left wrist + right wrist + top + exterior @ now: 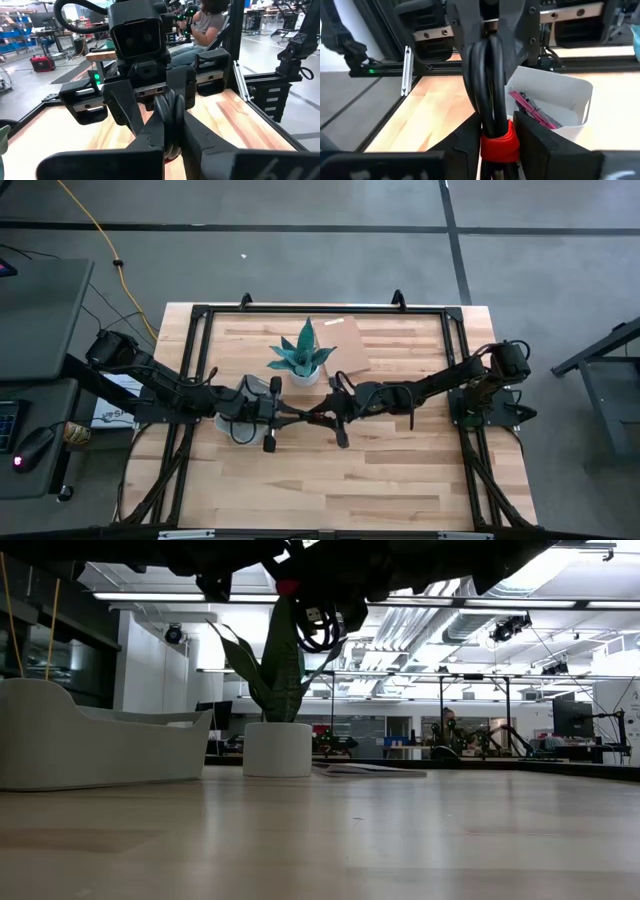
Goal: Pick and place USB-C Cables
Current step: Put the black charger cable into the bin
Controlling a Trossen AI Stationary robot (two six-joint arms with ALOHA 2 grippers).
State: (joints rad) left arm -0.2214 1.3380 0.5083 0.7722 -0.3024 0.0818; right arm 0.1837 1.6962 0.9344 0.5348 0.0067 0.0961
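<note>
The black USB-C cable with a red-orange band [487, 90] hangs in mid-air between my two grippers over the table's middle. It shows as a dark loop in the low view [322, 625]. My left gripper [285, 417] and right gripper [325, 412] face each other tip to tip, each shut on this cable. A magenta-red cable [535, 107] lies inside the white bin [570, 100] below the left arm. Black and silver-grey cables lie there too. My left gripper pinches the black cable's looped end [170, 112] between its two fingers, coming level from the table's left. The bundle is lifted clear of the table. My right gripper pinches the same cable at its red-orange band [499, 142] between its two fingers [535, 142], coming level from the table's right. The bundle runs on from there to the left gripper.
A potted plant [303, 360] stands just beyond the grippers, with a flat brown card [348, 343] behind it. The white bin [235, 428] sits under the left wrist. Bare wood lies toward the near edge [330, 490]. A person sits beyond the table [207, 20].
</note>
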